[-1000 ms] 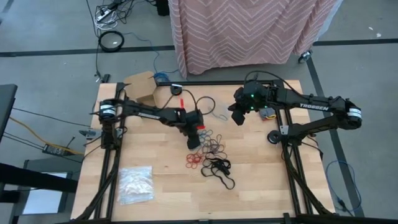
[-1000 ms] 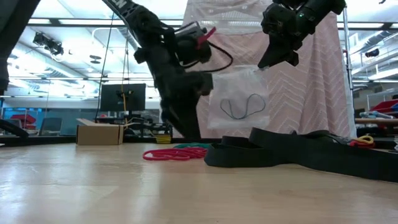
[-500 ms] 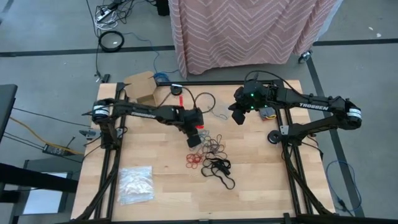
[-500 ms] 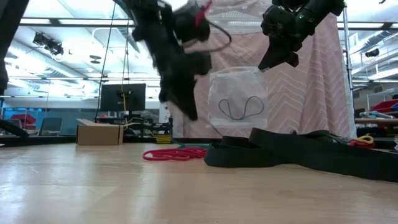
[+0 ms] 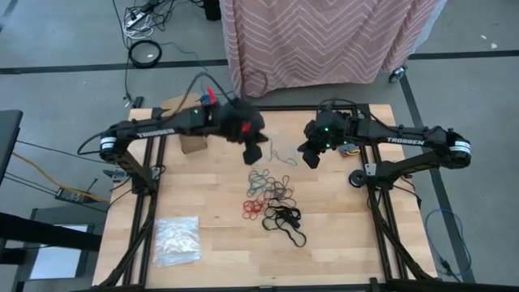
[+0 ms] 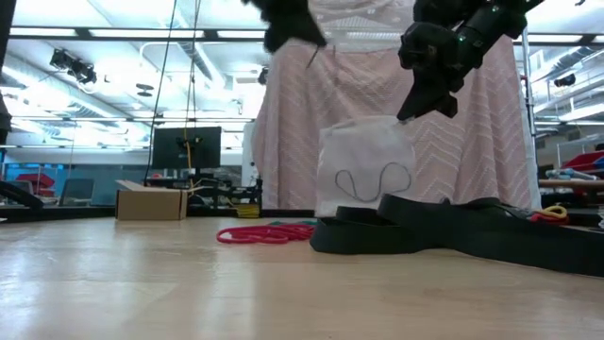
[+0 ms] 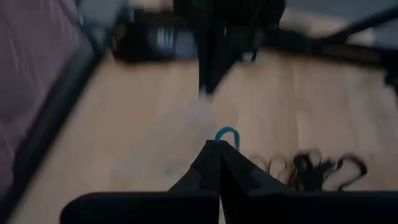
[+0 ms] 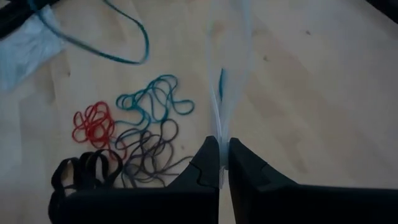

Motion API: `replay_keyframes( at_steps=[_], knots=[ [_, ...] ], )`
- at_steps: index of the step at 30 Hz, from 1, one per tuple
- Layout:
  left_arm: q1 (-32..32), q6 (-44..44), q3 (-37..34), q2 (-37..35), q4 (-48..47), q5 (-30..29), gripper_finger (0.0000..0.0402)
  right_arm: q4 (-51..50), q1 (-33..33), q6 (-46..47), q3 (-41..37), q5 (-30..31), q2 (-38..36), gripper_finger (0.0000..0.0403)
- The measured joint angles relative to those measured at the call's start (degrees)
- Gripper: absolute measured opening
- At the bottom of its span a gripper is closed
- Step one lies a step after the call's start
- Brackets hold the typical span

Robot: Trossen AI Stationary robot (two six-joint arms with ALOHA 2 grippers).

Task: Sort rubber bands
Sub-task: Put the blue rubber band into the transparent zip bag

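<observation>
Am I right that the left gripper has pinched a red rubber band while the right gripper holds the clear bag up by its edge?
Not quite: the band pinched in the left gripper is blue-teal, not red, as the left wrist view shows. The rest stands: the right gripper holds the clear bag up by its edge.

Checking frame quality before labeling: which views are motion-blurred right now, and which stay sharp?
Left wrist view: heavily smeared, only the left gripper pinching a blue-teal rubber band reads. High view: left arm blurred, rubber bands crisp. Right wrist view: mostly sharp, right gripper shut on the clear plastic bag. Low view: table sharp.
</observation>
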Motion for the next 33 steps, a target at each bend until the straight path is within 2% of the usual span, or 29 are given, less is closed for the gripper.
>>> replay_keyframes(
  at_steps=[7, 33],
  knots=[
    [1.5, 4.2, 4.9, 0.1, 2.9, 1.5, 0.0001, 2.9, 1.8, -0.1, 0.0, 0.0, 0.0, 0.0004],
    [2.0, 3.5, 4.8, 4.8, 3.8, 5.0, 0.0000, 4.5, 4.4, 1.4, 0.0, -0.2, 0.0, 0.0002]
  ],
)
